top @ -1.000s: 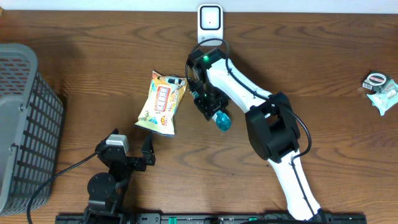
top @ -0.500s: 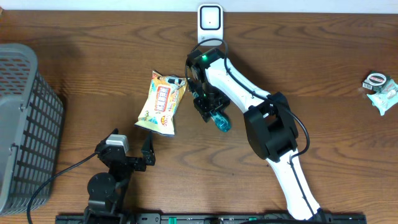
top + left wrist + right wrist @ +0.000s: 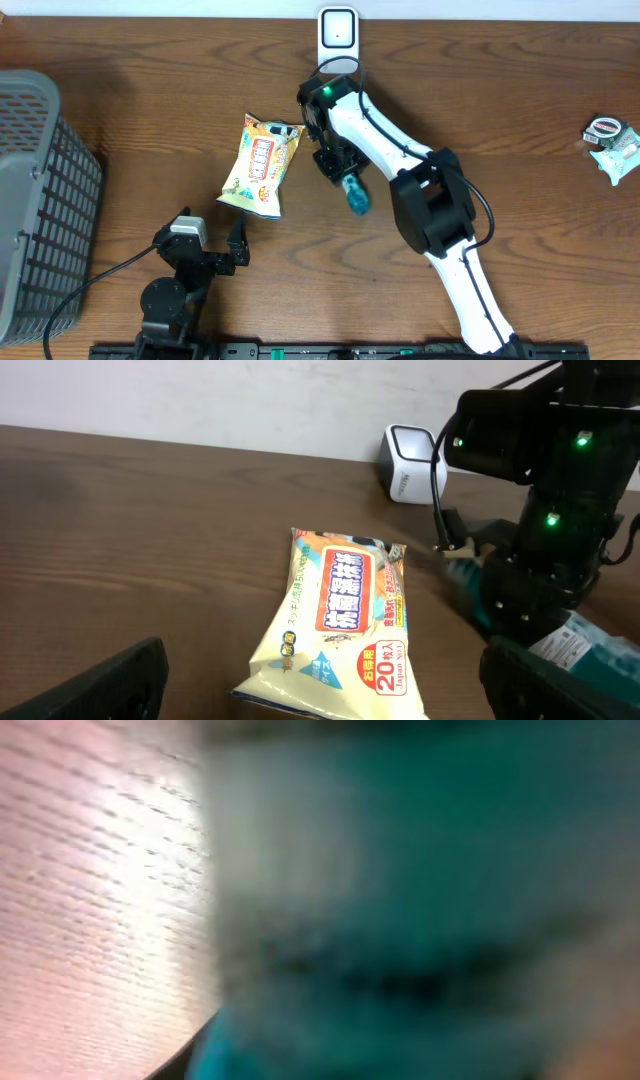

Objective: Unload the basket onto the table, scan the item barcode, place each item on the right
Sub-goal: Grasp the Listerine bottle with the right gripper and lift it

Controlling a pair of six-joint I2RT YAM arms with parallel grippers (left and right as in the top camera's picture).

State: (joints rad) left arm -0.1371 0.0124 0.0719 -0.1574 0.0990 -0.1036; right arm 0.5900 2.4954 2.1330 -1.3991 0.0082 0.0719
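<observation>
Your right gripper [image 3: 341, 170], clamped on the teal bottle [image 3: 355, 196], has swivelled it slightly; the scanner [image 3: 338, 33] is not yet faced. Left gripper [image 3: 322, 650] wide, idle.

Pack [image 3: 340, 625] flat on table [image 3: 120, 510], centred between wide-spread left gripper [image 3: 320, 652] fingers, untouched. White scanner [image 3: 412, 452] behind. Right arm [image 3: 545, 510] at right, over partly hidden teal item [image 3: 592, 645].

Brown wooden table [image 3: 150, 60], white scanner [image 3: 338, 36] at its far edge, wipes pack [image 3: 261, 165] near the middle, grey basket [image 3: 40, 200] at left, tape roll [image 3: 603, 128] and packet [image 3: 622, 155] far right.
</observation>
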